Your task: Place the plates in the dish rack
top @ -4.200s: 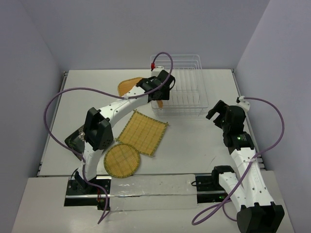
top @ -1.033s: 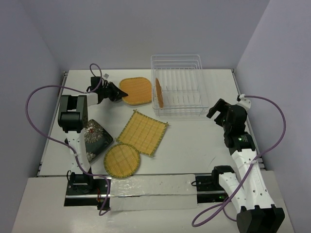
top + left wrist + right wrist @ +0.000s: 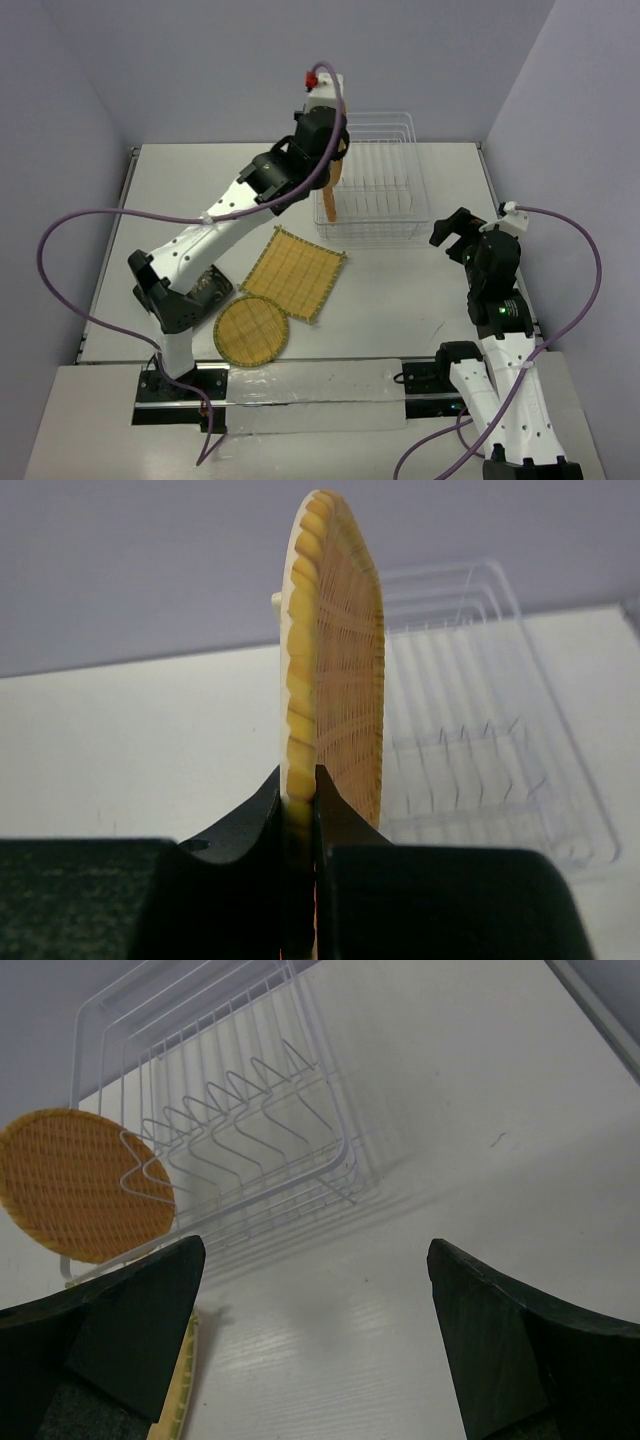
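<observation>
One orange plate (image 3: 340, 670) stands on edge, clamped in the left gripper (image 3: 300, 798) over what seems the dish rack's (image 3: 385, 185) left end, where an orange round plate (image 3: 85, 1185) stands upright; the right gripper (image 3: 315, 1260) hangs wide open and empty near the rack

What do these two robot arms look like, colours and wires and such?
The left arm and right arm are both white tubular links with chunky black joints. A looping purple cable trails from each, with a small red connector at the left wrist. The fingers are flat and matte black.
</observation>
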